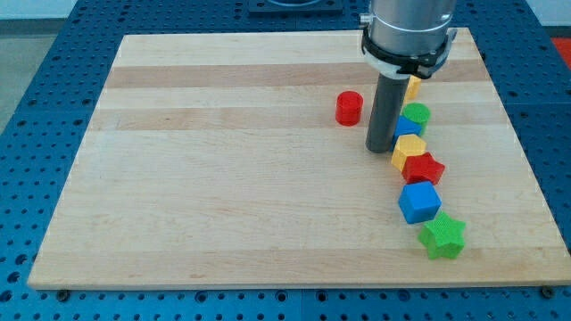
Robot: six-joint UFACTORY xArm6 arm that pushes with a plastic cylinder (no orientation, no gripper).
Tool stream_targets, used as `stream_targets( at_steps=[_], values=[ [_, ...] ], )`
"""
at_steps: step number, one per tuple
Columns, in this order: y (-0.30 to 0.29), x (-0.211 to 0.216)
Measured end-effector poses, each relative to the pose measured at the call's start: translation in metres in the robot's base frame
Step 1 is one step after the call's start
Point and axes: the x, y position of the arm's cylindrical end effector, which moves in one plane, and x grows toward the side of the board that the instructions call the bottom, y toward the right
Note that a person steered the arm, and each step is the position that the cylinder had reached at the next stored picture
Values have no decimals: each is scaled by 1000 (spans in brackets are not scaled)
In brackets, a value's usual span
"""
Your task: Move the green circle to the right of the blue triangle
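Observation:
The green circle (417, 114) lies at the view's right side of the wooden board (223, 178). It touches the upper right of the blue triangle (407, 127), which is partly hidden behind my rod. My tip (381, 150) rests on the board just left of the blue triangle and the yellow hexagon (408, 152). It stands to the lower left of the green circle. I cannot tell whether the tip touches a block.
A red cylinder (349, 108) stands left of the rod. A yellow block (413, 86) is partly hidden above the green circle. Below the hexagon a red star (425, 168), a blue cube (418, 202) and a green star (443, 236) run towards the view's bottom.

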Motion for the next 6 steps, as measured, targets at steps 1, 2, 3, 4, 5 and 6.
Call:
stream_targets(
  at_steps=[1,2,3,4,5,6],
  values=[
    [0,15],
    [0,11],
    [0,-13],
    [0,-36],
    [0,-58],
    [0,-64]
  ],
)
